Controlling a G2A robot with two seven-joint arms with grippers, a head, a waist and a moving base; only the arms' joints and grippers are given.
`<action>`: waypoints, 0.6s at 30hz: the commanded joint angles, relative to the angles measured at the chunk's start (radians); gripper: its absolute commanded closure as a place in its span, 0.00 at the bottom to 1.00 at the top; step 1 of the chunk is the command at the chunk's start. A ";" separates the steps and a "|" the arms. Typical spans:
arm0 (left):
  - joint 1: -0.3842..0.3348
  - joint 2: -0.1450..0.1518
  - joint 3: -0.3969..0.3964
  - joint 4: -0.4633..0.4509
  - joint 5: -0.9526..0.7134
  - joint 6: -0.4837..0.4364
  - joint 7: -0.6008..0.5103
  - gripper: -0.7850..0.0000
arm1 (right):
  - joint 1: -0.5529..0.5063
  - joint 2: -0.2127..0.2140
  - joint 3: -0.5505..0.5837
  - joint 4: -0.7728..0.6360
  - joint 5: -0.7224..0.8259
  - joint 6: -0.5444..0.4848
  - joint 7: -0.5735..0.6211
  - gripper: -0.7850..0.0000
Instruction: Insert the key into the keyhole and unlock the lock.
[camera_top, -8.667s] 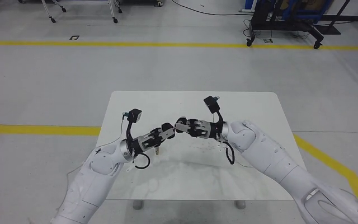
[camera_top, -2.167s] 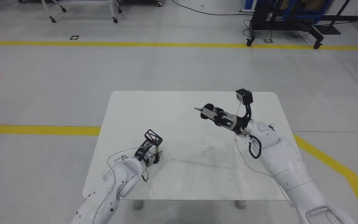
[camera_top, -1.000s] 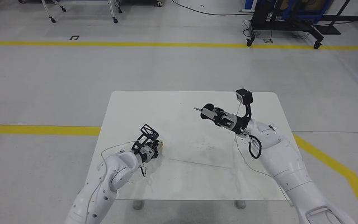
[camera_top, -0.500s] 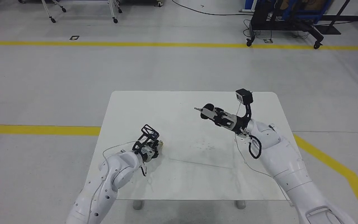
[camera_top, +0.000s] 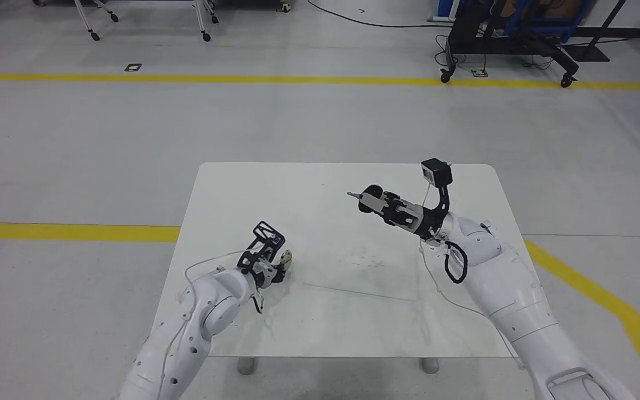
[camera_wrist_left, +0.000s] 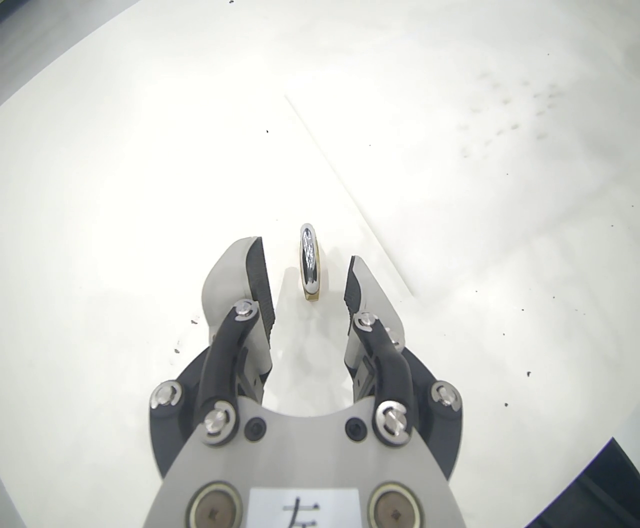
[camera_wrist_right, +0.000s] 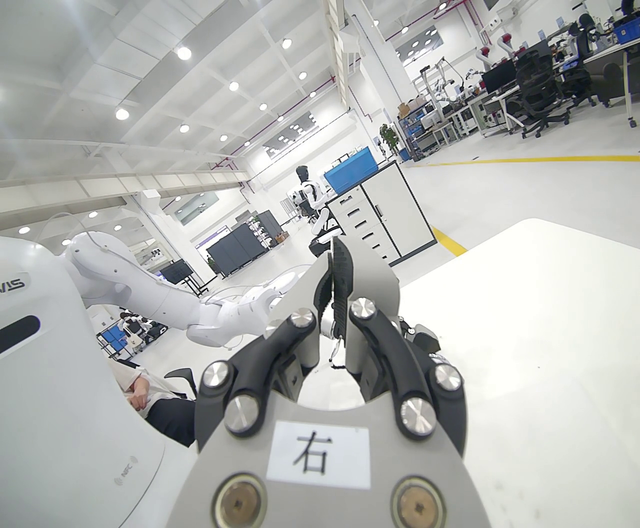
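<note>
Straddling lock (camera_wrist_left: 311, 265) at desk (camera_top: 400, 320) 9 o'clock, left end effector (camera_wrist_left: 306, 261) released; right end effector (camera_wrist_right: 334, 262), toward 12 o'clock, grasping key (camera_top: 352, 195).

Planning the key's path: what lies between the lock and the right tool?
Nothing. In the top view the stretch of table between the lock and the right tool, which grips the key, is bare.

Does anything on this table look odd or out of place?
Nothing looks broken or spilled. The lock stands on edge, untouched, inside the open left gripper, while the right gripper holds the key aloft, apart from it.
</note>
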 joint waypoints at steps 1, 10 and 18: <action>-0.003 -0.001 0.001 0.003 -0.003 -0.001 0.003 0.61 | 0.000 0.000 0.000 0.000 0.000 0.000 0.000 1.00; -0.024 -0.005 0.006 0.037 -0.002 0.004 0.009 1.00 | 0.000 0.000 0.000 0.000 0.000 0.000 0.000 1.00; -0.024 -0.007 0.003 0.053 -0.002 0.012 0.053 1.00 | 0.000 0.000 0.000 0.000 0.000 0.000 0.000 1.00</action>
